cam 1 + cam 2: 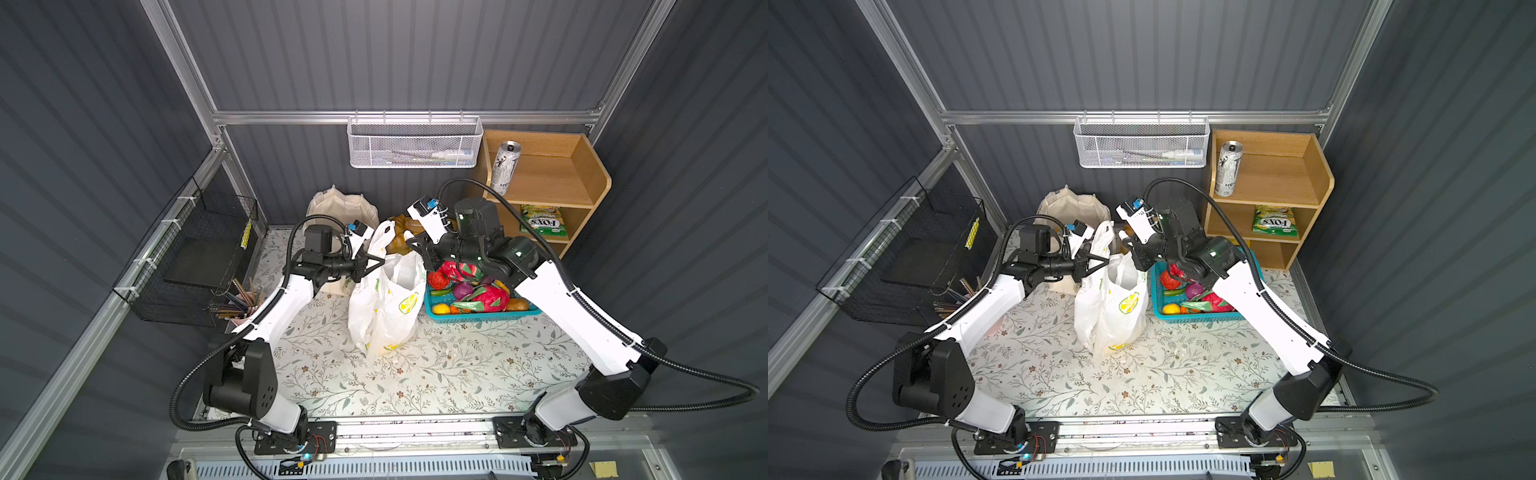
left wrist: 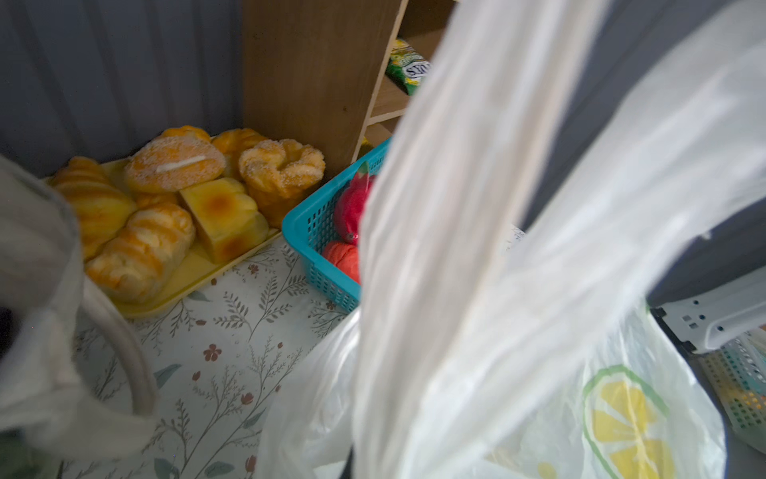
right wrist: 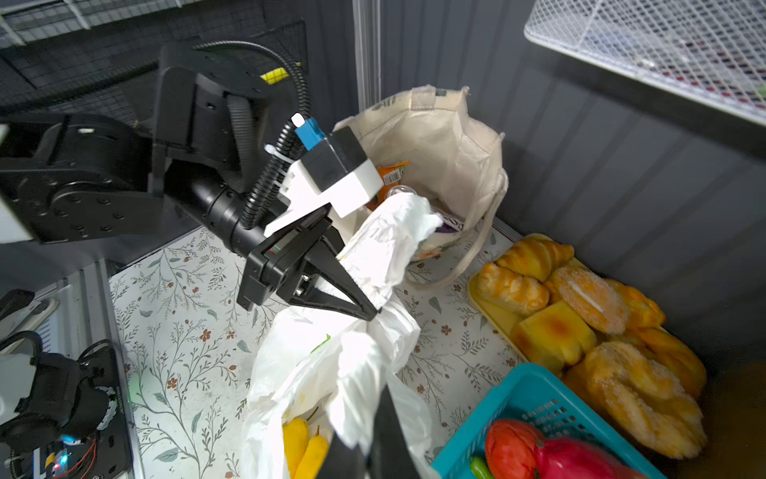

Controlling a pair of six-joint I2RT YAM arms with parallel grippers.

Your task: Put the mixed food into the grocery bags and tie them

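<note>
The thin white plastic carrier printed with lemons (image 1: 386, 316) stands upright on the floral-patterned bench (image 1: 415, 382), near the cream canvas tote (image 1: 332, 203) and just beside the teal plastic basket of fruit (image 1: 478, 318). One handle is clamped in the closed left gripper (image 3: 370, 312), and the other in the closed right gripper (image 1: 414, 246). The film may be torn if the handles are pulled apart too hard. Should a handle slip from the jaws during crossing, the carrier would likely slump and the yellow contents (image 3: 300, 446) could be spilled. A collision between the closely spaced grippers is also possible.
</note>
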